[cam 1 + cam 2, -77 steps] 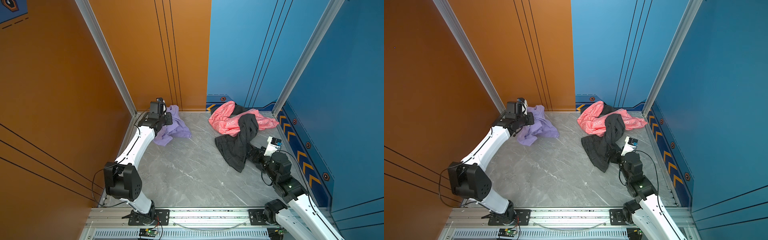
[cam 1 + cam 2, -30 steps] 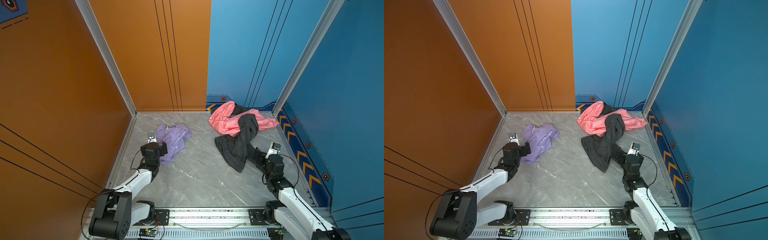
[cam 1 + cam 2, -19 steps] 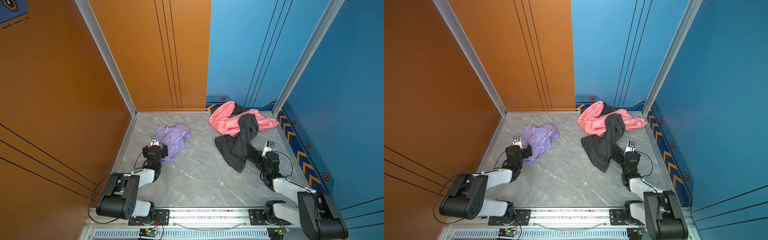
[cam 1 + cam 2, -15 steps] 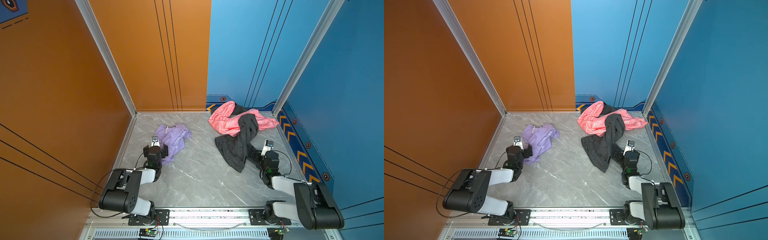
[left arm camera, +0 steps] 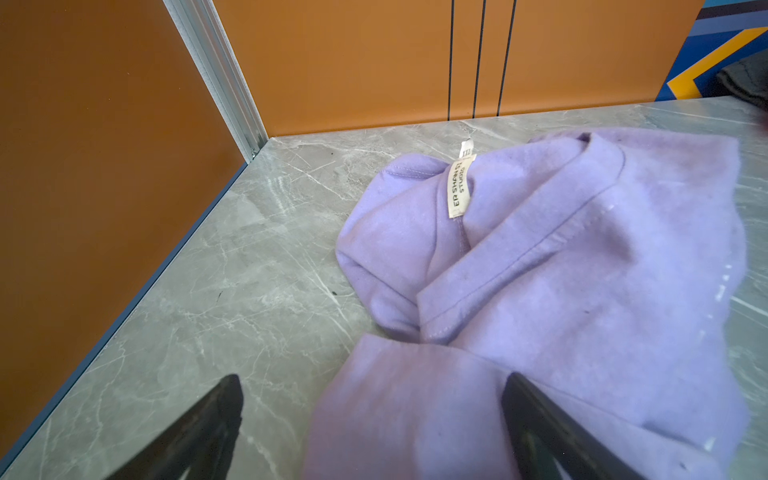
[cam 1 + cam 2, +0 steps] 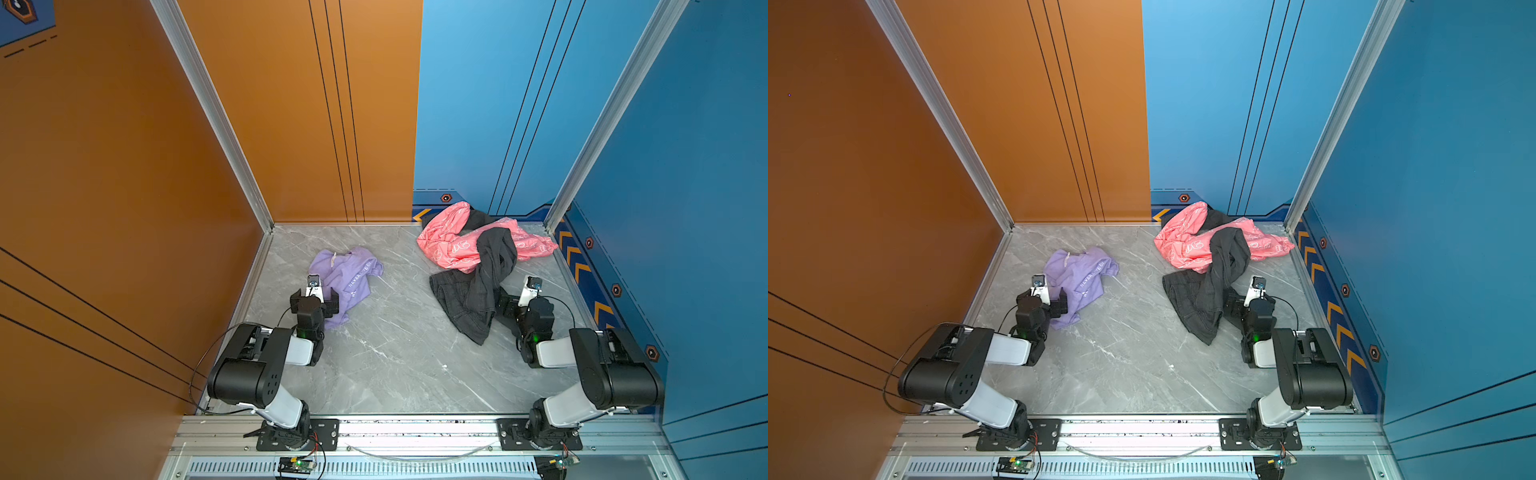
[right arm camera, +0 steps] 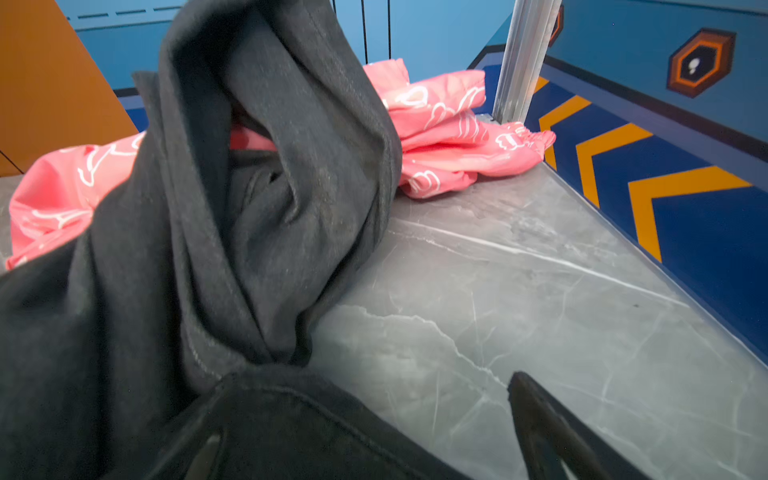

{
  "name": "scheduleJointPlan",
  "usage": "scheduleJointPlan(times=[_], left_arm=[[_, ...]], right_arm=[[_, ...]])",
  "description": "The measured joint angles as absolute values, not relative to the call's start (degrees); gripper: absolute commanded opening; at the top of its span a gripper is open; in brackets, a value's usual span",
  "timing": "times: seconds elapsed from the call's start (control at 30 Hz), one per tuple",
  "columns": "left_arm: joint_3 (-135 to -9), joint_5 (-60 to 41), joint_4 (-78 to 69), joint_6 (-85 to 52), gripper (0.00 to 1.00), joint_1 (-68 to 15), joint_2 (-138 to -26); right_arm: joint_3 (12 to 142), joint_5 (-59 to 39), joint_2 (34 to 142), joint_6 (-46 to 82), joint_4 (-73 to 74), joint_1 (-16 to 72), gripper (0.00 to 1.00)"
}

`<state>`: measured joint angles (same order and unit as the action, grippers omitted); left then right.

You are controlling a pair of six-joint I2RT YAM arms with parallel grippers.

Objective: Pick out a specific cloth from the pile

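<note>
A: Where did we find the cloth?

B: Well apart from the pile, off to the pile's left in both top views, on the grey table and touching none of it. We judged the picking-out as good as done.

A: And the grippers?

B: The left gripper was spread wide and held nothing. It sat left of the pile too, low at the cloth's hem. In the left wrist view one finger hung over lavender fabric, its partner over bare table. The right gripper was just as wide and empty, beside the pile's near edge, where the dark denim seemed to lie over one of its fingers.

A: So what did we think the step called for?

B: A clean retreat. We reckoned the left gripper should lift straight up before pulling back, so the soft jersey wouldn't catch and drag toward the pile. The right needed the same care: rise first, or the denim could ride along and tug the pile outward. We couldn't tell whether either finger pressed on fabric, so we'd have gone slowly.
</note>
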<state>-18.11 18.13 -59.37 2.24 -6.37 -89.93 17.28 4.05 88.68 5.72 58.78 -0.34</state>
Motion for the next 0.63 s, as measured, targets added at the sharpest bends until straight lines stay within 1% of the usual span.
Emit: scheduleJointPlan(times=[0.13,0.63], left_arm=[[-18.13,20.18,-59.37,1.93,0.98,-6.37,-89.93],[-18.57,21.93,-59.31,1.93,0.98,-6.42,-90.04]], right_arm=[[20.58,4.03,88.68,5.28,55.92,-0.01,1.0],[20.75,4.27,88.68,4.45,53.28,0.43,1.0]])
